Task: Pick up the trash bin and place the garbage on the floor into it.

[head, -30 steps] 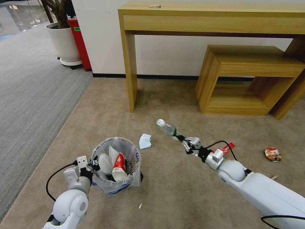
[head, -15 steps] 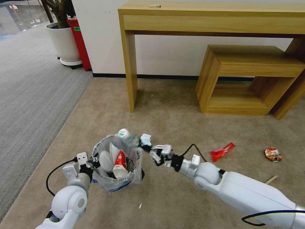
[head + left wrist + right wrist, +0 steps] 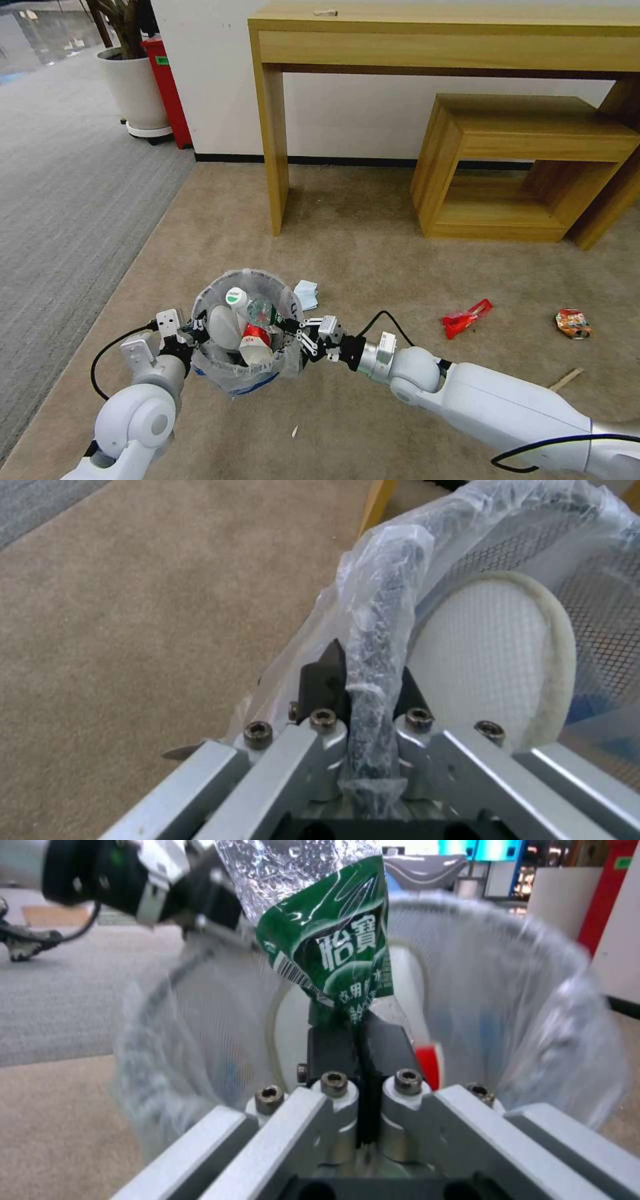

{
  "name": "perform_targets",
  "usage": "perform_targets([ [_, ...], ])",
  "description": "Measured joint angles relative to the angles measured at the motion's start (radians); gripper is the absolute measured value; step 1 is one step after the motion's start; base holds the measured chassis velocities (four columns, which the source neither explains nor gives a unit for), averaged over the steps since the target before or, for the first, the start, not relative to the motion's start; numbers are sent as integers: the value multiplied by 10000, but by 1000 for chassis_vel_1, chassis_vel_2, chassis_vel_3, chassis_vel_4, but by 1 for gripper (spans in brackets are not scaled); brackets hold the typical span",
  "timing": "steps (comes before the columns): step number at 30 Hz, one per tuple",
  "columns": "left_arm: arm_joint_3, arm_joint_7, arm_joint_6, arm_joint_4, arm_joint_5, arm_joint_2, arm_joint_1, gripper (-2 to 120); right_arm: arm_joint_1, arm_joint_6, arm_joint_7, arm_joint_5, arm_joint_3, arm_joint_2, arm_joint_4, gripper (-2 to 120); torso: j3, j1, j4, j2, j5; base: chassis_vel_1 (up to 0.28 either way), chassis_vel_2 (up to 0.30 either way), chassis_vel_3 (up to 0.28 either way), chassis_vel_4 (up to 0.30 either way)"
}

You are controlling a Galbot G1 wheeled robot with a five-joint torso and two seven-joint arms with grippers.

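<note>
To the far left of the small round dark trash bin [image 3: 244, 330] with its crinkly whitish plastic liner, grey ribbed carpet [image 3: 60, 167] runs back to a white planter [image 3: 133, 90] and a red upright object [image 3: 167, 80] by the white wall. The bin itself is over the beige short-pile carpet [image 3: 373, 240]. The left gripper [image 3: 189, 338] is clamped tight on the bin's near-left rim, bag and rim pinched between its fingers [image 3: 320, 680]. Inside the bin sit a white slipper [image 3: 493, 650] and a red-and-white paper cup [image 3: 253, 341]. The right gripper [image 3: 288, 328] reaches over the bin's right rim, closed on the green label of a crumpled clear plastic mini bottle [image 3: 320, 935], which hangs above the bin's opening. Just behind the bin, a pale blue folded mask [image 3: 307, 294] lies on the carpet. Behind it stands a light wooden desk [image 3: 440, 40]. Right of the bin lie a red wrapper [image 3: 466, 317], then an orange packet [image 3: 573, 323] and a wooden stick [image 3: 565, 379]. A low wooden stool [image 3: 527, 167] stands under the desk's right end.
</note>
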Motion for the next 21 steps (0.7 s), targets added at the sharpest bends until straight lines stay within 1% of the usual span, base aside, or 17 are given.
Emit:
perform_targets([
  [4,-3,-8,7,-92,3,-16,46,2,-101,-62,148,-116,-27,23,-24,0,0,0,1,0,0,0,0,0,0],
  [5,-7,-14,9,-136,13,-35,73,2,-149,-102,193,-151,-60,26,-28,4,0,0,1,0,0,0,0,0,0],
  [7,-7,-14,9,-145,15,-39,79,2,-156,-110,197,-154,-63,26,-28,6,0,0,1,-1,0,0,0,0,0],
  [9,-16,-15,11,-190,34,-53,128,2,-226,-148,256,-213,-82,37,-51,21,0,0,1,0,0,0,0,0,0],
  [10,-16,-15,11,-190,34,-53,128,2,-226,-148,256,-213,-82,37,-51,21,0,0,1,0,0,0,0,0,0],
  [12,-43,-16,12,-225,52,-60,169,2,-279,-163,297,-240,-85,40,-56,32,0,0,1,0,0,0,0,0,0],
  [13,-61,-14,11,-234,59,-62,191,2,-297,-163,310,-242,-82,40,-39,36,0,0,1,0,0,0,0,0,0],
  [15,-68,-14,12,-234,62,-62,198,2,-303,-163,317,-243,-79,40,-31,37,0,0,1,-1,0,0,0,0,0],
  [17,-96,-6,11,-235,72,-62,226,2,-334,-165,357,-227,-3,31,45,51,0,-1,1,0,0,0,0,0,0],
  [18,-96,-6,11,-235,72,-62,226,2,-334,-165,357,-227,-3,31,45,51,0,-1,1,0,0,0,0,0,0],
  [21,-110,6,-10,-177,80,-72,244,2,-429,-160,416,-205,185,31,120,65,0,-1,1,0,0,0,0,0,0],
])
